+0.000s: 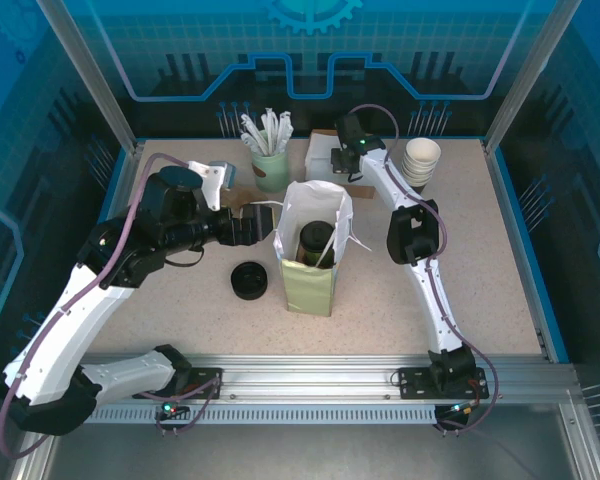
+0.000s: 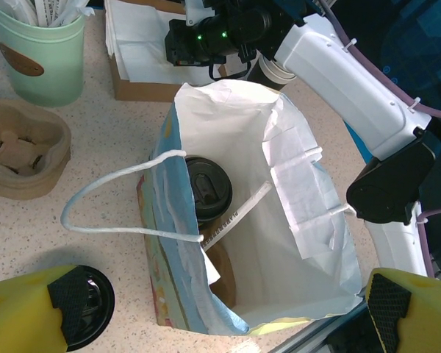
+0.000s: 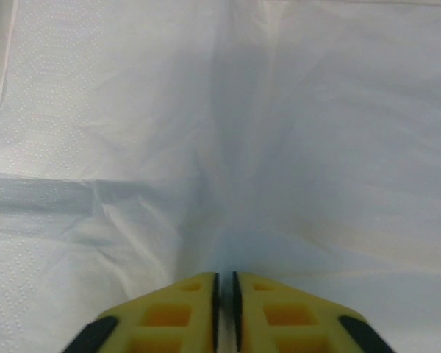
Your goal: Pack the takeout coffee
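Yellow right gripper [image 3: 224, 283] looks pinched shut on a soft white napkin [image 3: 279, 147], I think, by the table's [image 1: 480, 250] far edge; left gripper [image 2: 228, 309] gapes empty beside the bag [image 2: 301, 184] mid-table. The coffee [image 2: 208, 187] stands inside it: light, squashy sides, slick lid, so grip below the rim.

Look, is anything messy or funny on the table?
Nothing is spilled. The takeout coffee stands upright in the paper bag, whose rim is crumpled, with one handle flopped out sideways. The right hand is pinching a napkin into wrinkles.
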`<action>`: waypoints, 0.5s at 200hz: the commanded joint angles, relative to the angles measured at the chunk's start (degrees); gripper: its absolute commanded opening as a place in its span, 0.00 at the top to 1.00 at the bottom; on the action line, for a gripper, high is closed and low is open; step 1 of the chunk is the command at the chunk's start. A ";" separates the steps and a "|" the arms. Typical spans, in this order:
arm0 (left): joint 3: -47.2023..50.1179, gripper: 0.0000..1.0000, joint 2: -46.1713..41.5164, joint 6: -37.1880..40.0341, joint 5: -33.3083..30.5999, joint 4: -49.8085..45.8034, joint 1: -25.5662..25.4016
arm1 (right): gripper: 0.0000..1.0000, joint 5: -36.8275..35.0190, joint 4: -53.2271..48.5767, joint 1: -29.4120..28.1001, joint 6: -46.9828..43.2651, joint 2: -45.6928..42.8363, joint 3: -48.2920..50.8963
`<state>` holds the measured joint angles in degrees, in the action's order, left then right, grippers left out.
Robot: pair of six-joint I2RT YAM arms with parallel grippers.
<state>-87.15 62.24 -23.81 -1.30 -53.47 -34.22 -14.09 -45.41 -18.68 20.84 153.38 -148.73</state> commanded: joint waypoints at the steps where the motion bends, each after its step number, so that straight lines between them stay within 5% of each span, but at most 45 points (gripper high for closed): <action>1: 0.84 0.01 -0.66 0.74 -0.62 -0.72 0.47 | 0.91 0.90 0.23 0.57 -0.10 0.36 -2.16; 25: 0.92 0.01 -0.63 0.68 -0.54 -0.61 0.46 | 1.00 0.75 0.14 0.83 -0.26 -0.54 -2.16; 100: 1.11 0.01 -0.63 0.70 -0.67 -0.56 0.48 | 1.00 1.64 -1.89 0.66 -0.43 -6.86 -2.01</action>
<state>-86.83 62.24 -23.81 -1.30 -53.74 -34.22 -13.21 -45.65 -18.22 20.71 152.97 -148.92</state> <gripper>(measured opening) 0.989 0.034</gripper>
